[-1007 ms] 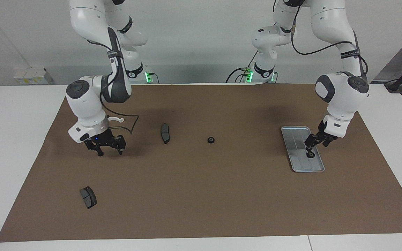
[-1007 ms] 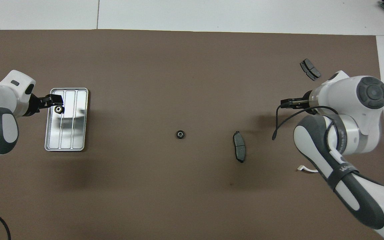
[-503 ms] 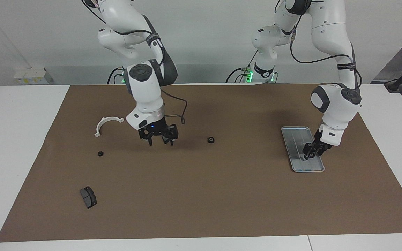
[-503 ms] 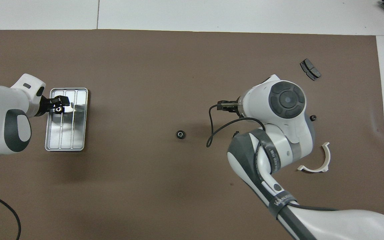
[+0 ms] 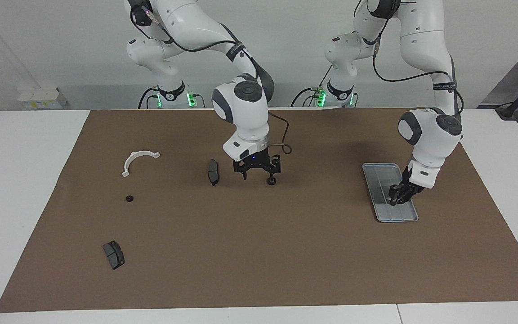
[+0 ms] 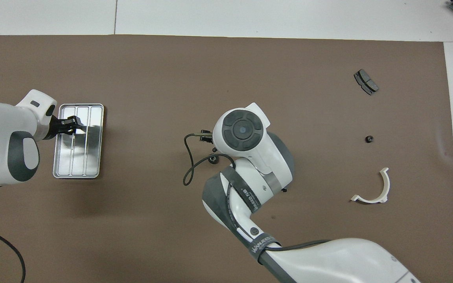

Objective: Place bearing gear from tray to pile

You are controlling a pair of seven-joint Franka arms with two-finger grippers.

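Where the left gripper (image 5: 397,198) comes down into the tray (image 5: 378,177), it covers the tray's floor near the rim on the left arm's side, and whatever lies under it is hidden in both views. Whether this gripper is spread or pressed together I cannot tell. A dark speck at its tip may be a bearing gear, though that is hard to make out. The rest of the tray (image 6: 89,157) shows only its bare, ridged metal. It sits on the brown mat (image 5: 286,252) toward the left arm's end of the table.

Near the middle of the mat the right gripper (image 5: 259,175) hangs with its fingers (image 5: 244,174) spread apart. One fingertip is well above a small black bearing gear (image 5: 271,181) that rests on the mat. From overhead the right arm's wrist covers the gripper, but most of that gear (image 6: 212,158) shows.

Just beside the gripper, toward the right arm's end, lies a dark brake pad (image 5: 213,172); overhead the arm hides it almost wholly. A second bearing gear (image 5: 129,198) lies near the white half-ring bracket (image 5: 138,160), farther from the robots than the bracket. A second brake pad (image 5: 113,254) lies farther out again, well apart from both.
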